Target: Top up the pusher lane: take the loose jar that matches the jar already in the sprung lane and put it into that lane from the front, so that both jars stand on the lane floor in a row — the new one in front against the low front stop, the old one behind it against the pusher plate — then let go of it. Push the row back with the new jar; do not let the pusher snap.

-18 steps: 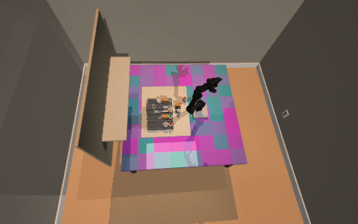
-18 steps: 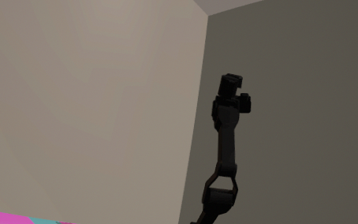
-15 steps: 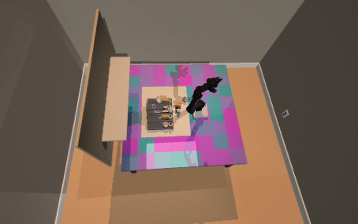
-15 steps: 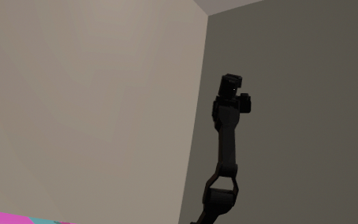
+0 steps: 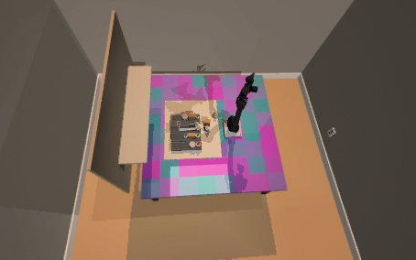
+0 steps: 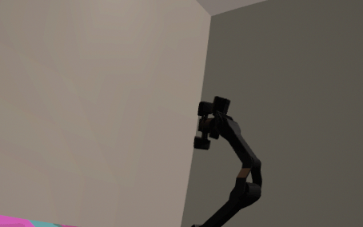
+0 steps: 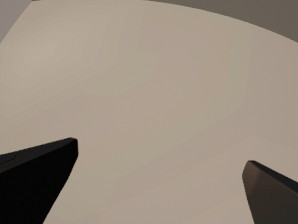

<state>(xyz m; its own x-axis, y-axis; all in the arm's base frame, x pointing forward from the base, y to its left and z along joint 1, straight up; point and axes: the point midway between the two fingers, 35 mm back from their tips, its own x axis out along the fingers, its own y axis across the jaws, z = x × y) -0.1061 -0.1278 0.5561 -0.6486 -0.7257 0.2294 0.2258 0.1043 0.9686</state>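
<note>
Gaping wide — one hand, two fingers

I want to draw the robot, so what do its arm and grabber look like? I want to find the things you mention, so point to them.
The arm is black and thin, with chunky joints and a few brownish patches. Its black gripper [image 6: 203,125] [image 7: 164,160] has two fingers that narrow to blunt tips. I can't see any markings.

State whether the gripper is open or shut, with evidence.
Open: the wrist view shows the gripper's two fingers wide apart, only wall between them.
</note>
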